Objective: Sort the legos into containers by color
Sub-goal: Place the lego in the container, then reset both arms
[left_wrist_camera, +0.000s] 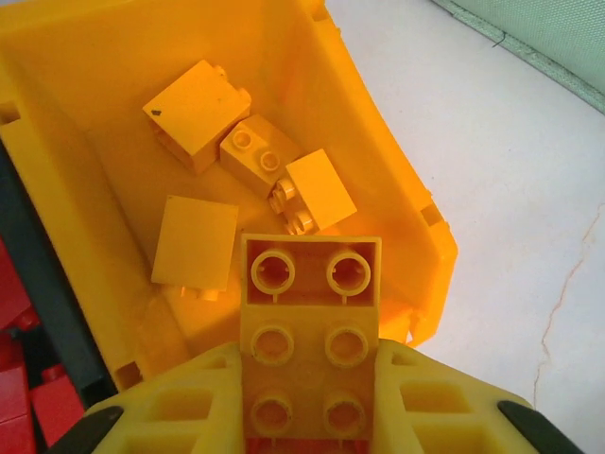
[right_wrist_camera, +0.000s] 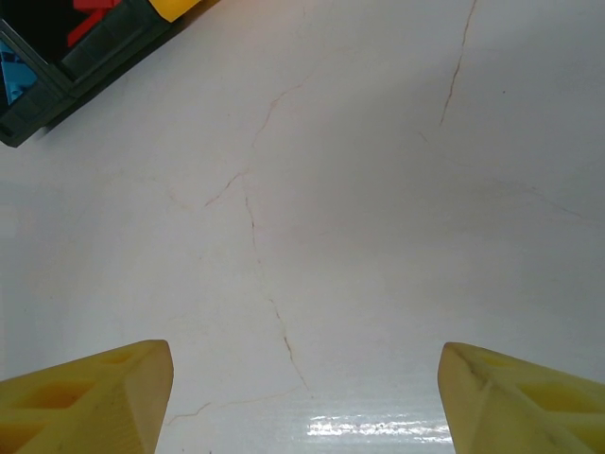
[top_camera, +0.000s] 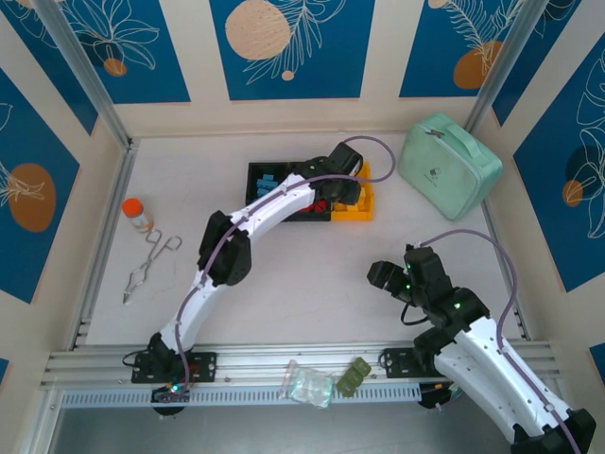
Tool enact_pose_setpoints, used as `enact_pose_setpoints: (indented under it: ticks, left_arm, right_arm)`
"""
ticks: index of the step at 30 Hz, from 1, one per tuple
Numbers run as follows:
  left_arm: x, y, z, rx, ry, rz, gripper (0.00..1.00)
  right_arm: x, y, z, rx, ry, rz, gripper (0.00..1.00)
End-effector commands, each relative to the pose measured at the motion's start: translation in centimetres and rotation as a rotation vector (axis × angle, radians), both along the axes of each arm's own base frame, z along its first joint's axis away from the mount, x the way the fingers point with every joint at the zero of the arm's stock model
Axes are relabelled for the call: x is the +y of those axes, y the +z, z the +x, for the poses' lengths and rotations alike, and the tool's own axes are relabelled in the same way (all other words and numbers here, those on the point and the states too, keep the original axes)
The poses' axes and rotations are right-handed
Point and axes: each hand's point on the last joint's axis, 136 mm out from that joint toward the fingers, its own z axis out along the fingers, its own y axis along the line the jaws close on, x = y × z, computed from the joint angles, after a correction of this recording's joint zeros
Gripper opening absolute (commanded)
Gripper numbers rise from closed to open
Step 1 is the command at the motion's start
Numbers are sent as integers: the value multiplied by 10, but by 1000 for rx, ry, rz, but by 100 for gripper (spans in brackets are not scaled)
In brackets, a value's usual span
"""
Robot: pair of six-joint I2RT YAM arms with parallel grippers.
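The yellow brick (left_wrist_camera: 309, 326), its long axis pointing straight out from the fingers, hangs over the yellow bin (left_wrist_camera: 388, 161) above the sorted yellow legos (left_wrist_camera: 196, 241), clamped tight in the left gripper (left_wrist_camera: 309, 369), while the right gripper (right_wrist_camera: 304, 378) stands open and empty, well apart.

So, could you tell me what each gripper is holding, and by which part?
The left gripper pinches a yellow brick by its opposite sides; the right gripper holds nothing.

The top camera looks steeply down from the near edge, taking in the whole table (top_camera: 312, 284). The left wrist camera hangs close over the yellow bin (left_wrist_camera: 52, 180), facing in — the right wrist one faces bare table from low, and all three share the bins (right_wrist_camera: 113, 47).
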Motion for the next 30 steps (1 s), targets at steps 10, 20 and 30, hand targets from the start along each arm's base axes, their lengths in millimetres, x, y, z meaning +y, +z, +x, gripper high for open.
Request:
enact_pose_setpoints:
  ticks: [10, 20, 30]
  left_arm:
    - [-4, 0, 11, -46, -13, 42, 60]
    - [14, 36, -7, -66, -20, 31, 76]
    - [70, 69, -45, -135, 19, 5, 87]
  right_arm:
    - [3, -5, -8, 35, 15, 25, 74]
    - [11, 6, -2, -19, 68, 38, 76]
    - [27, 15, 13, -59, 145, 33, 79]
